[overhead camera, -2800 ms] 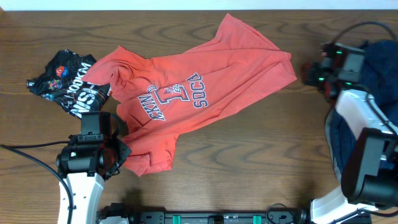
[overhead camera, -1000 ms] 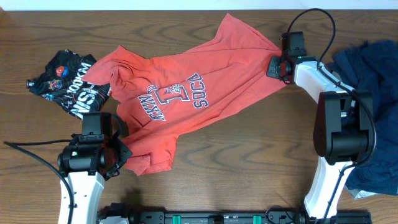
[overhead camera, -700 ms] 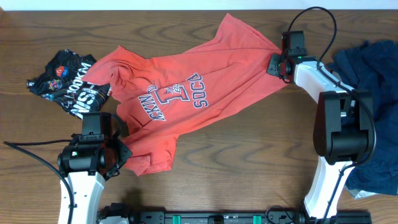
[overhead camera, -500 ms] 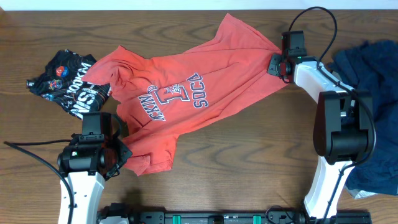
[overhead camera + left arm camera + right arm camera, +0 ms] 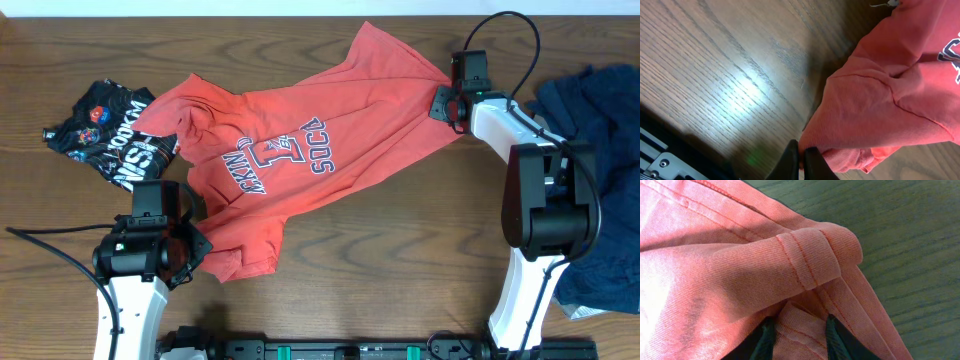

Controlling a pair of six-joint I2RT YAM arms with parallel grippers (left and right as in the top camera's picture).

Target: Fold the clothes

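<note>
My left gripper (image 5: 801, 159) pinches the near sleeve of the coral-red T-shirt (image 5: 300, 150), and my right gripper (image 5: 797, 338) straddles a fold at its right edge, though I cannot tell whether it squeezes.

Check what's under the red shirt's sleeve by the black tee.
A sleeve of the red shirt lies over the right edge of the black tee, on the wooden table. How far the tee runs underneath is covered.
</note>
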